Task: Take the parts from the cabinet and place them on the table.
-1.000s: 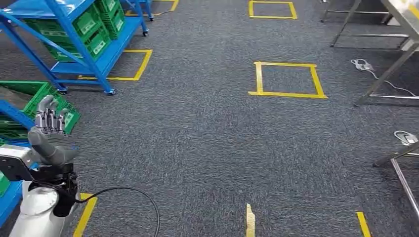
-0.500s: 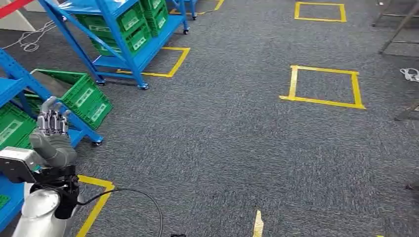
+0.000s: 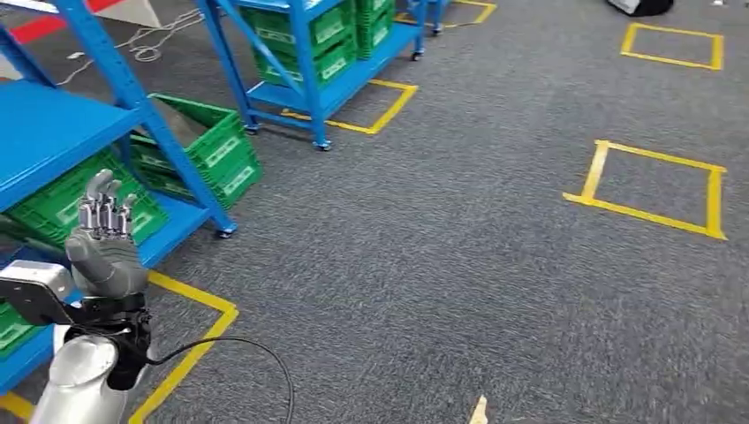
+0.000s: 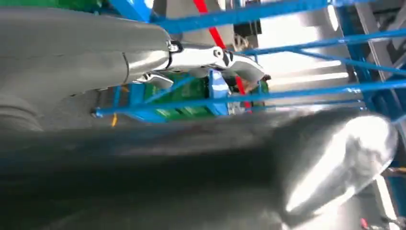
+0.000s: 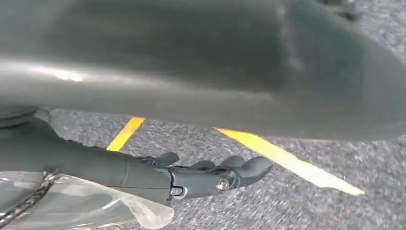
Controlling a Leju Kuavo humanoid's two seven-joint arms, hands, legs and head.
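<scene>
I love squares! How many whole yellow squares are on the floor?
2: one yellow square on the right, another farther back. More tape outlines sit partly hidden under the blue racks.

Head view: high on the body, facing forward and down over grey carpet floor [image 3: 424,265] with yellow tape squares [image 3: 654,185]; blue steel shelving with green plastic crates [image 3: 190,150] stands left, near to far.

Left wrist view: tight behind the left hand [image 4: 143,57], turned, facing the blue shelving [image 4: 268,93] and green crates that the head view also takes in.

Right wrist view: very close behind the right hand [image 5: 191,179], looking down at carpet [image 5: 297,206] and yellow tape [image 5: 287,160].
</scene>
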